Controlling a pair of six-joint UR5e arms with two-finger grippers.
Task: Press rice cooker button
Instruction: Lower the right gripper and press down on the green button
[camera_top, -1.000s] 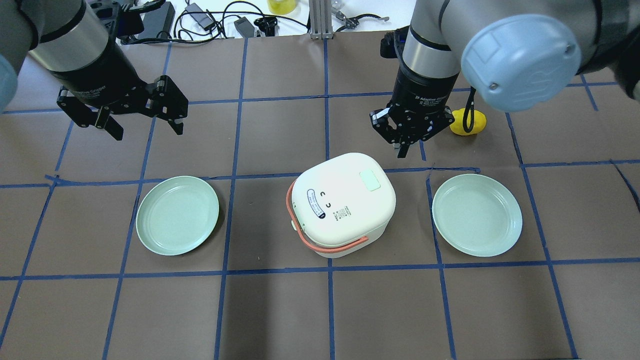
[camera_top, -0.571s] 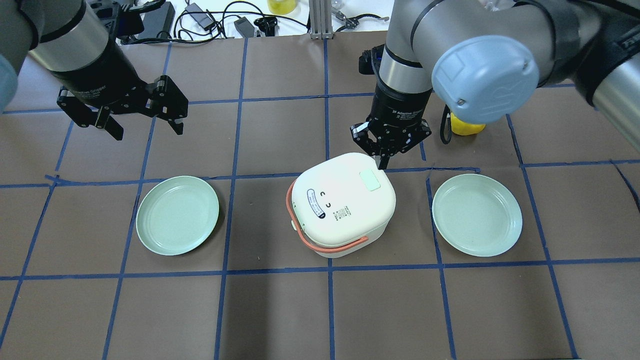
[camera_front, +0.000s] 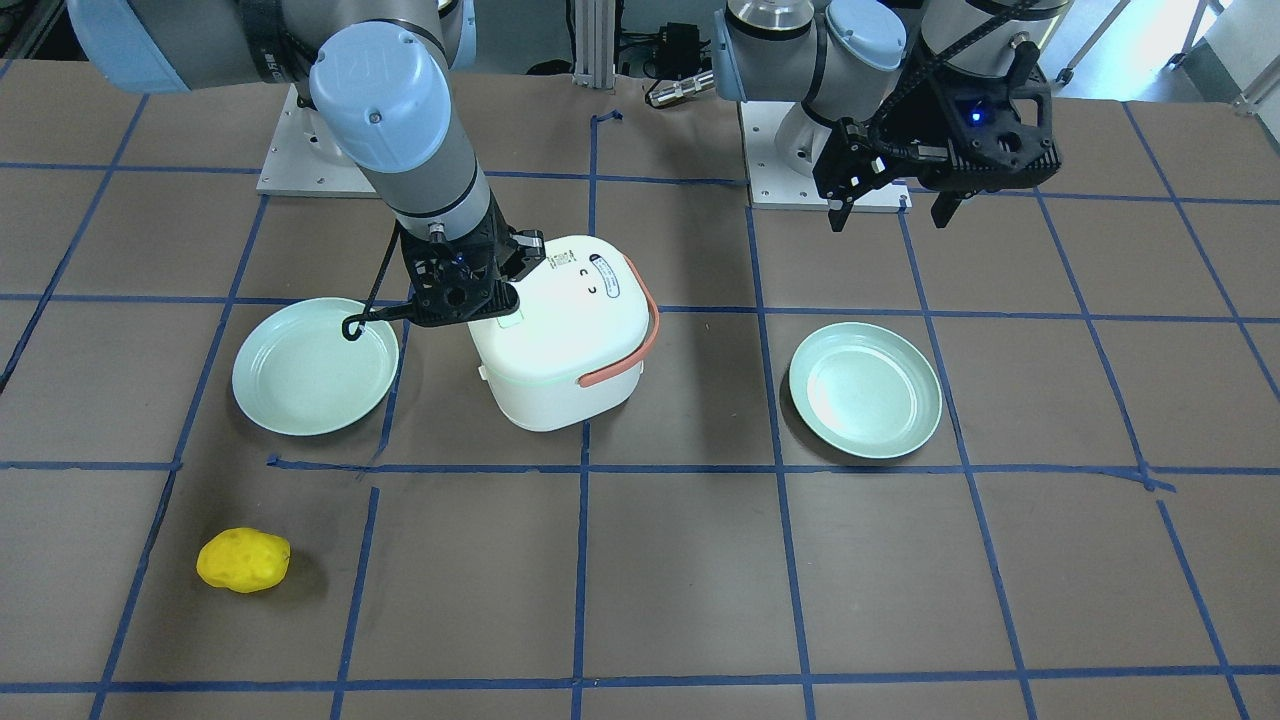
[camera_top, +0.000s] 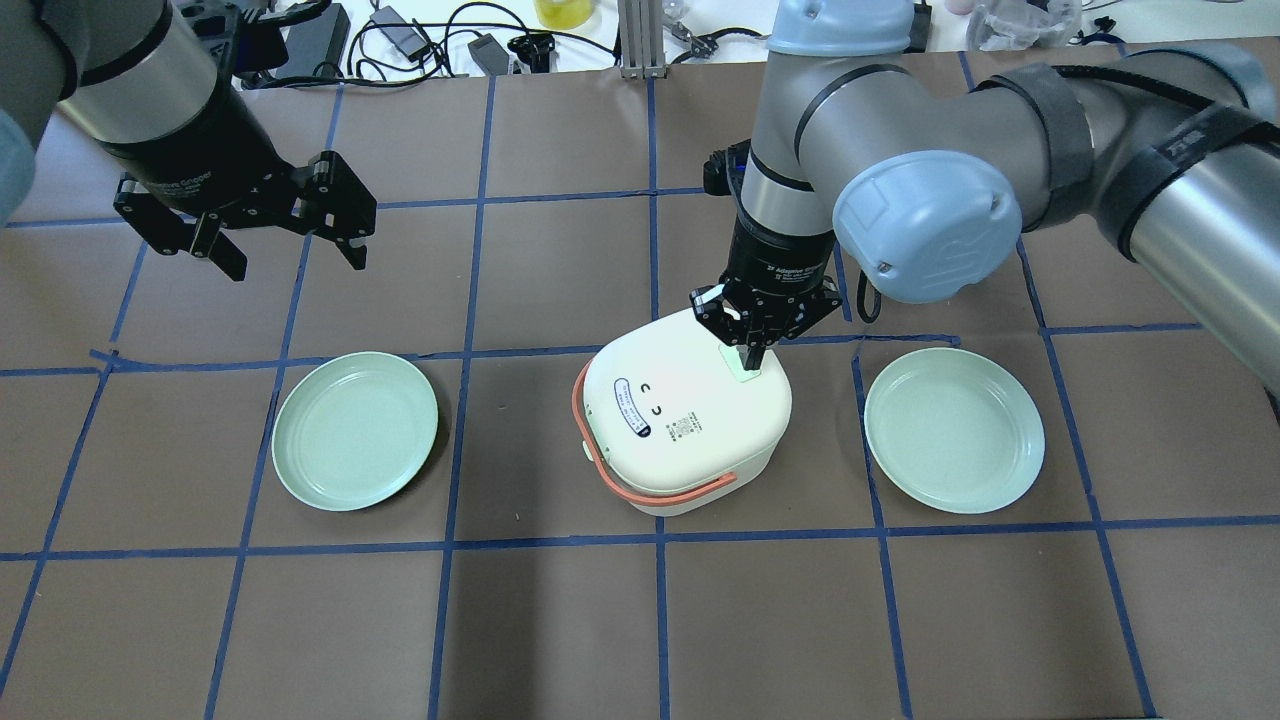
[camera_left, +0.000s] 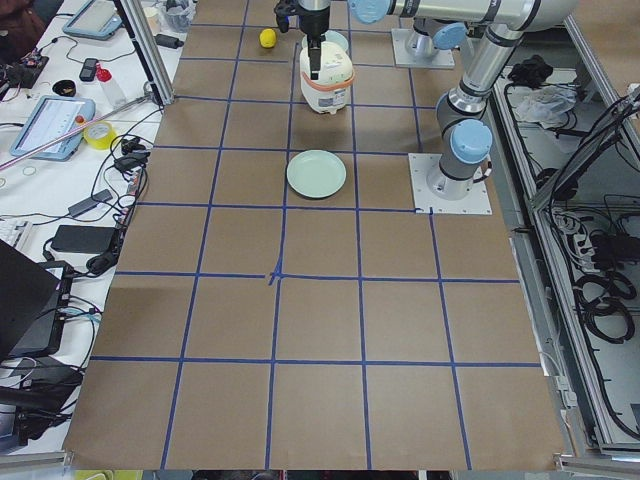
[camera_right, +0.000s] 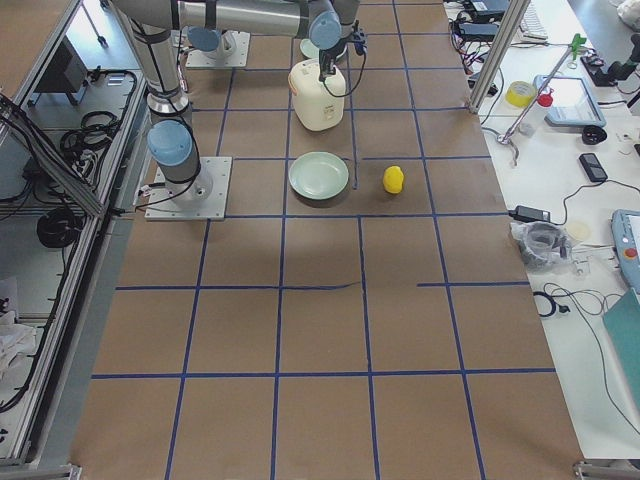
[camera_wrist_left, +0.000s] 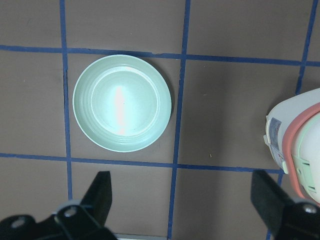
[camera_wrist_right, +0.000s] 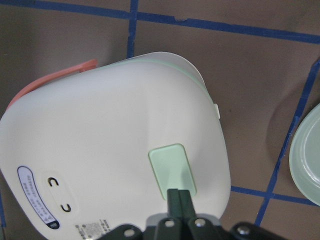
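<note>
The white rice cooker (camera_top: 680, 430) with an orange handle stands mid-table. Its pale green button (camera_top: 746, 376) is on the lid, also clear in the right wrist view (camera_wrist_right: 170, 162). My right gripper (camera_top: 752, 360) is shut and points down at a slight tilt, its tips at the button's edge (camera_wrist_right: 180, 196); I cannot tell whether they touch it. It also shows in the front view (camera_front: 492, 300) at the cooker (camera_front: 560, 340). My left gripper (camera_top: 297, 262) is open and empty, hovering far to the left (camera_front: 888, 220).
One green plate (camera_top: 355, 430) lies left of the cooker, below my left gripper (camera_wrist_left: 122, 102). A second green plate (camera_top: 955, 430) lies on the right. A yellow lump (camera_front: 243, 560) lies beyond the right plate. Cables lie past the table's far edge.
My right gripper has moved left and toward the robot, from beyond the cooker onto its lid button. The left arm has not moved.
</note>
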